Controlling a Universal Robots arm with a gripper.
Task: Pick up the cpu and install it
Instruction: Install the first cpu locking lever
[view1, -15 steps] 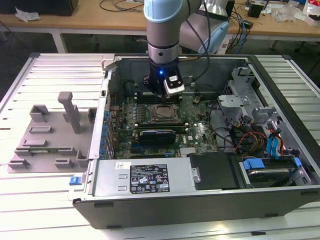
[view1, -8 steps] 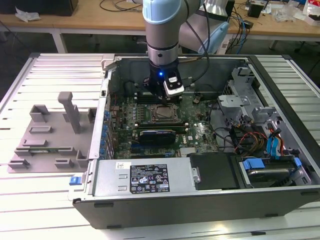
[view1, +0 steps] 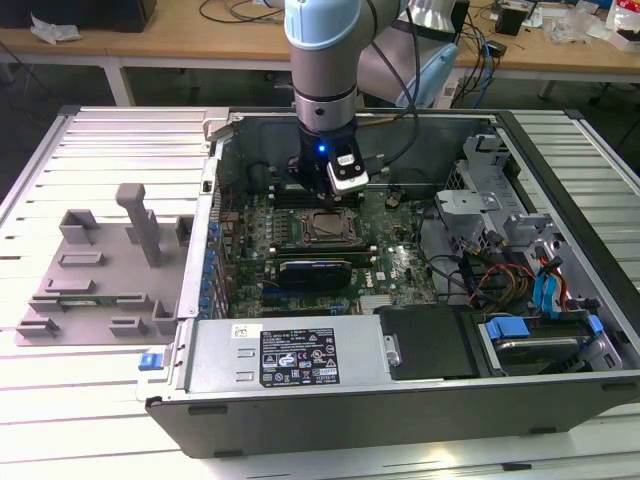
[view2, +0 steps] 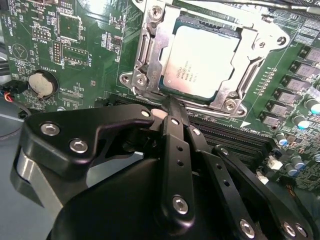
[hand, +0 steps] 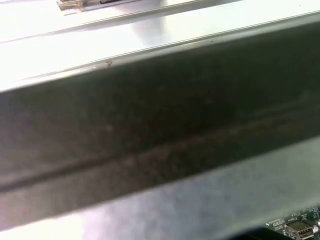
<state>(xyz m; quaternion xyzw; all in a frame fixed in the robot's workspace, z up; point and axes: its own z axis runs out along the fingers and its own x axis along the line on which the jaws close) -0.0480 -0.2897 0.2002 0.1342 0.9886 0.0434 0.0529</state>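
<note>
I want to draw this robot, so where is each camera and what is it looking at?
Exterior view: off the arm, looking down into the open computer case; the arm and gripper show above the motherboard.
Second wrist view: on the arm, facing the cpu lying in its socket frame; the black gripper shows.
First wrist view: on the arm, facing a dark case wall.
Exterior and second wrist views share the cpu.

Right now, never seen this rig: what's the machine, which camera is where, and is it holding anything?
It's a single robot arm reaching down into an open computer case on a slatted table. The exterior view looks on from off the arm; both wrist views ride on the arm. In the second wrist view the black gripper sits just beside the cpu, which lies flat in its socket frame on the green motherboard. The gripper seems to hold nothing. A grey fixture tray lies on the exterior view's left.
</note>
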